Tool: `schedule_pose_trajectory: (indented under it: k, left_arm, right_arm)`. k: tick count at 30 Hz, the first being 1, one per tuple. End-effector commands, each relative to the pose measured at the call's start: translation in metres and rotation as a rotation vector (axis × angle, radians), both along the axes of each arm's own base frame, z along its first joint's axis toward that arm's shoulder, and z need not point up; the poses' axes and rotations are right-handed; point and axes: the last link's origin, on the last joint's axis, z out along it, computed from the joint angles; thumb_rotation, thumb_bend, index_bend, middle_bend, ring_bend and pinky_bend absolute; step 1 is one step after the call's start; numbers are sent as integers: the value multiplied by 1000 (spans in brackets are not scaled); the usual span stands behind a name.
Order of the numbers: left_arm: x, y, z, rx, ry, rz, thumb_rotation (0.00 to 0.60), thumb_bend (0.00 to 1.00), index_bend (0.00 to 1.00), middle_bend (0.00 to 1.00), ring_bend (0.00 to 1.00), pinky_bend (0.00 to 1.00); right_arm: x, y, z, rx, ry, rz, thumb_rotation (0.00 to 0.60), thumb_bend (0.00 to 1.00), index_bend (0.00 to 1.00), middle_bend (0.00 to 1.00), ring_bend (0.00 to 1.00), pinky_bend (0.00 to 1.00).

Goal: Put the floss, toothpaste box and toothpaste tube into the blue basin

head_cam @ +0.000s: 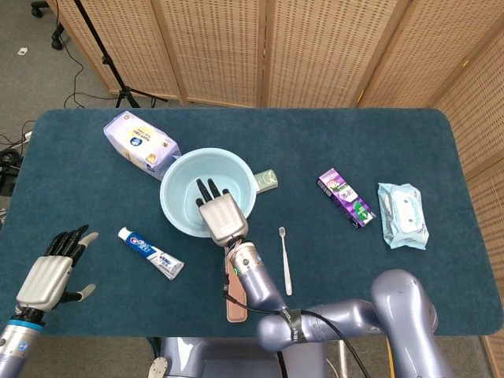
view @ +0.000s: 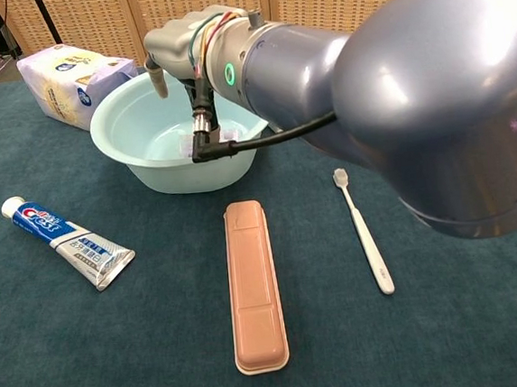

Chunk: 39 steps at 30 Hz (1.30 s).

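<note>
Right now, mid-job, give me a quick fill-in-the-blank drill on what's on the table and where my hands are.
1. The right hand is over the blue ____, fingers spread.
2. The toothpaste tube lies on the cloth between the left hand and the ____ case.
3. The purple toothpaste box sits just left of the ____ pack.
4. The white ____ lies right of the pink case.

Missing words: basin; pink; wipes; toothbrush
</note>
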Motion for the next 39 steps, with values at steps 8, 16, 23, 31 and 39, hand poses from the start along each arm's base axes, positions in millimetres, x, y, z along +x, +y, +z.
schedule_pose_trajectory:
  k: [8, 16, 23, 31, 39]
  left_arm:
    - [0, 0, -2, -5, 8, 0, 600, 202, 0, 0, 0, 0]
    - [0, -1, -5, -16, 22, -2, 600, 202, 0, 0, 0, 0]
    - [1, -4, -10, -28, 45, -11, 600, 203, 0, 0, 0, 0]
    - [4, -7, -20, -43, 83, -29, 600, 204, 0, 0, 0, 0]
    - [5, -10, -28, -51, 118, -44, 600, 206, 0, 0, 0, 0]
  right_arm:
    - [-23, -7, 18, -45, 34, -10, 600, 153, 252, 0, 0, 306]
    - [-64, -4, 61, -65, 11, -62, 600, 144, 252, 0, 0, 272]
    - [-109, 16, 106, -88, -77, -115, 600, 144, 252, 0, 0, 254]
    - [-177, 62, 142, -92, -223, -208, 600, 144, 252, 0, 0, 251]
    - [-236, 106, 155, -91, -288, -278, 600, 138, 252, 0, 0, 246]
